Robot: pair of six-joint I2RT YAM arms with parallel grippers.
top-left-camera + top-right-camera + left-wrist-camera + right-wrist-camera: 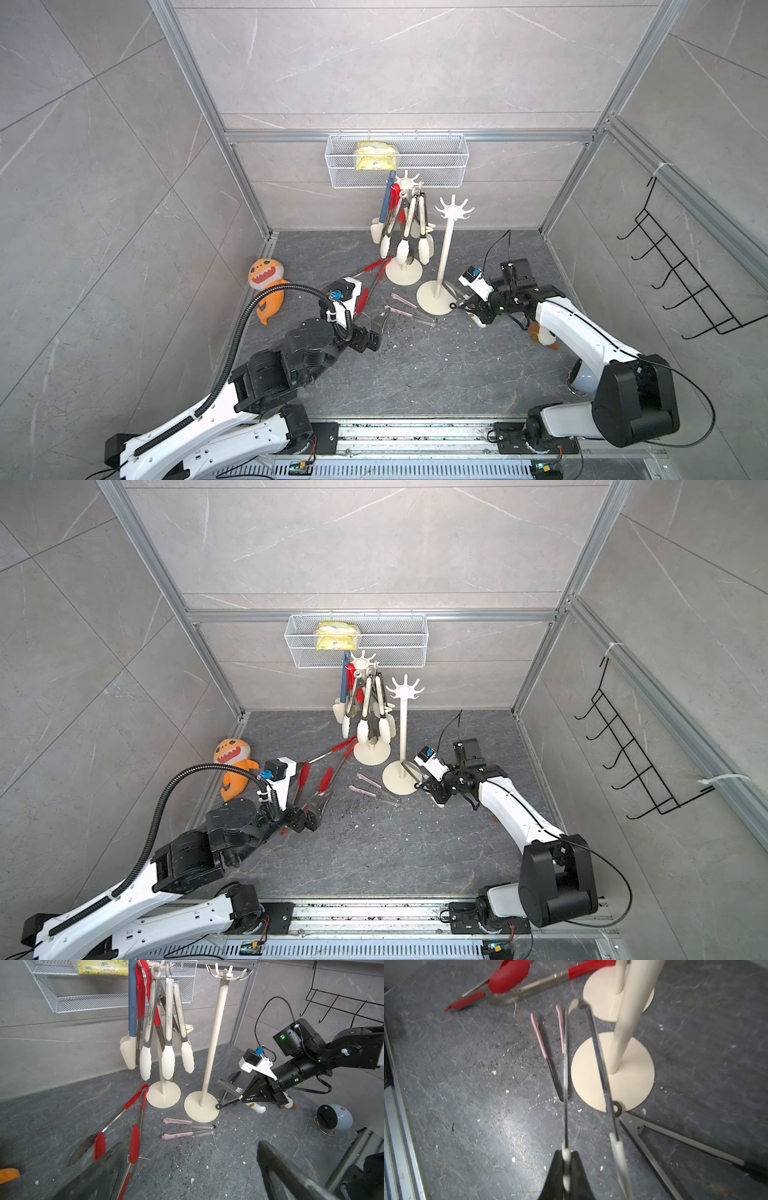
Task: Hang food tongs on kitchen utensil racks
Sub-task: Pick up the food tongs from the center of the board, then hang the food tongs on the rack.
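Far rack (407, 181) loaded, near rack (444, 249) bare; right pincer (566, 1167) clenched on white-tipped tongs (600, 1064), left pincer (189, 1145) released; red tongs (135, 1099), pink tongs (176, 1135) unhung.

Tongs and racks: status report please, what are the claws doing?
Left gripper open, by red tongs on the table. Right gripper shut on white-tipped tongs, low beside the empty rack. Black-handled tongs lie at its base.
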